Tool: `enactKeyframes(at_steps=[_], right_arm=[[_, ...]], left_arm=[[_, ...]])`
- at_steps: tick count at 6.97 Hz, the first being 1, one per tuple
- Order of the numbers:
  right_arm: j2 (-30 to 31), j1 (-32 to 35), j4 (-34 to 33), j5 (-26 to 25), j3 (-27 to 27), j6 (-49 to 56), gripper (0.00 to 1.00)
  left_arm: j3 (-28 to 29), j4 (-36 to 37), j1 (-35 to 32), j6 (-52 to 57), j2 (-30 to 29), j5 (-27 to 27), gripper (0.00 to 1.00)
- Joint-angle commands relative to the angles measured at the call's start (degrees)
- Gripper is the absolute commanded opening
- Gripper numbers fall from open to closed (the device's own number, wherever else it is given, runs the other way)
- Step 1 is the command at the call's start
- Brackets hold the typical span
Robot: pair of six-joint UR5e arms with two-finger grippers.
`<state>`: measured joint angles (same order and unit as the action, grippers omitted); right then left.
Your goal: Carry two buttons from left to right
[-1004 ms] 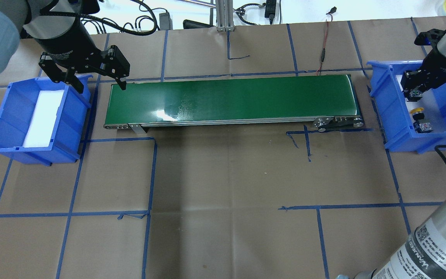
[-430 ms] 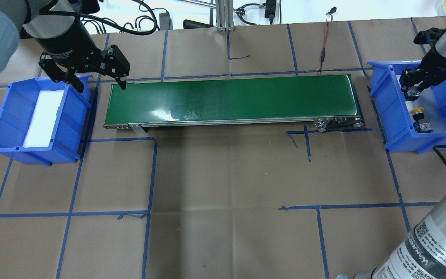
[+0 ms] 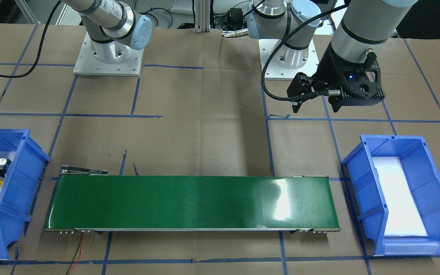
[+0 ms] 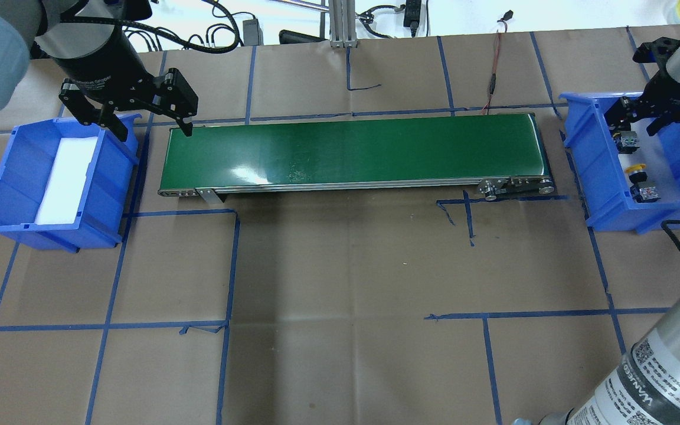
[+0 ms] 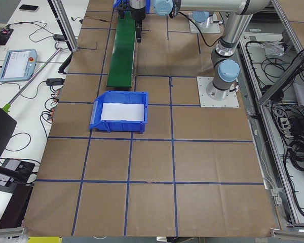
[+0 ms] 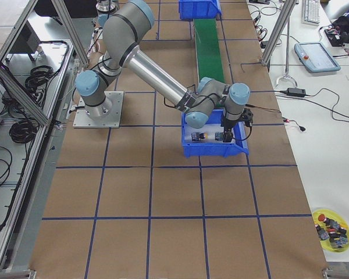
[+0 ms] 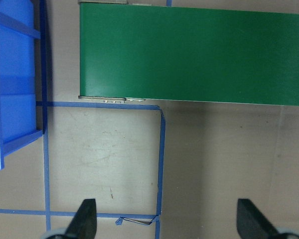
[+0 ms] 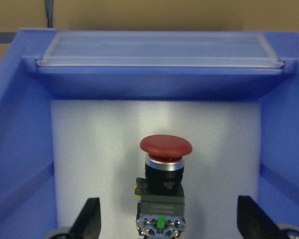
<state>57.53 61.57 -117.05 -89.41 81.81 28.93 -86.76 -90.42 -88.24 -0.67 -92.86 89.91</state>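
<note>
On the brown paper-covered surface [image 4: 340,265], beyond the long green conveyor belt [image 4: 352,150], the blue plastic bin [image 4: 608,219] holds both buttons. My right gripper [image 4: 638,121] hangs wide open and empty over the red mushroom-capped push-button [image 8: 166,149]. If I lift off-line, a finger could snag it and knock the yellow-capped push-button [image 4: 636,169] nearby. My left gripper [image 4: 155,133] is open and empty.

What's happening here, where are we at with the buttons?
The red button and the yellow button both lie in the right bin. The right gripper hovers over the red one, jaws open and not touching it. The left gripper, jaws open and holding nothing, hangs between the left bin and the conveyor belt. That bin shows only its white pad, so the transfer looks done.
</note>
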Motion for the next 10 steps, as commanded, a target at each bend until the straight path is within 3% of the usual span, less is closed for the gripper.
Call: enactKeyframes(at_steps=[1, 3, 4, 5, 7, 10], right_arm=[[5.7, 0.3, 2.4, -0.3, -1.9, -0.6, 1.00], [9.3, 4.4, 6.4, -1.6, -2.7, -2.5, 1.00], [13.0, 8.1, 10.2, -5.1, -2.6, -6.6, 1.00], [17.7, 11.7, 18.4, -4.9, -2.2, -14.6, 1.00], [23.3, 21.1, 26.1, -4.7, -1.1, -25.5, 1.00], [27.2, 31.8, 28.0, -4.8, 1.9, -36.2, 1.00]], left_arm=[[0.0, 0.1, 0.0, 0.0, 0.0, 0.0, 1.00], [-0.1, 0.1, 0.0, 0.0, 0.0, 0.1, 1.00], [-1.4, 0.1, -0.1, 0.0, 0.7, -0.1, 1.00], [-0.7, 0.1, -0.1, 0.0, 0.4, 0.0, 1.00], [-0.9, 0.1, -0.1, 0.0, 0.4, -0.1, 1.00], [-0.9, 0.1, -0.1, 0.0, 0.5, 0.0, 1.00]])
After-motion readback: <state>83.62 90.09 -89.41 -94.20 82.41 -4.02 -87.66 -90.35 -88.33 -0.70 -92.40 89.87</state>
